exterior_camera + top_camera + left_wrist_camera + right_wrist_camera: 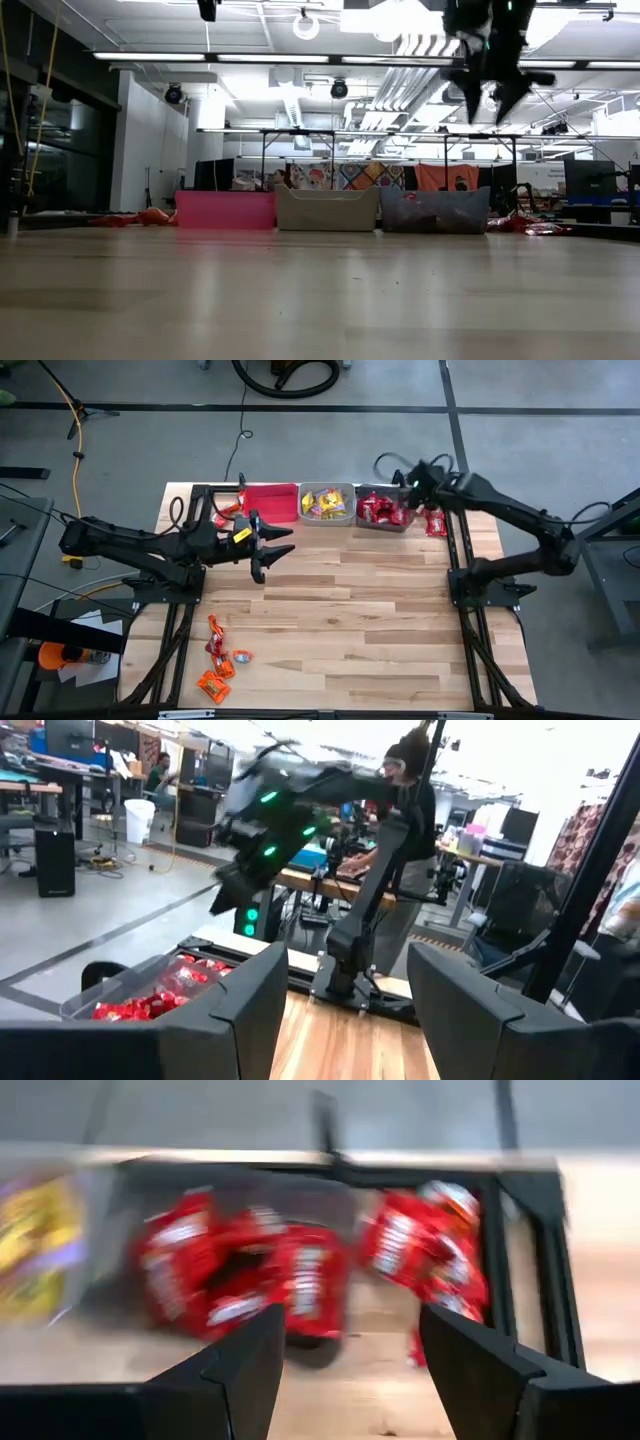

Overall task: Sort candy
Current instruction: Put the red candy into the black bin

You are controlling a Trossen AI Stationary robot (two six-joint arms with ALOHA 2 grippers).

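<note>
Sorting leaves a few orange and red candies (pixel 216 660) loose near the table's (pixel 340 620) front-left corner, strung in a rough line running front to back, each packet's own long axis too small to read. More red ones lie in the dark bin (pixel 383 508) and spilled beside it (pixel 437 522) at the back edge; yellow ones fill the clear bin (pixel 327 502); the red bin (pixel 268 500) looks nearly bare. The packets look light, crinkly and slippery, best pinched across the flat middle. The right gripper (pixel 350 1345) hovers over the dark bin, fingers apart and empty. The left gripper (pixel 272 547) hangs near the red bin, also spread.
</note>
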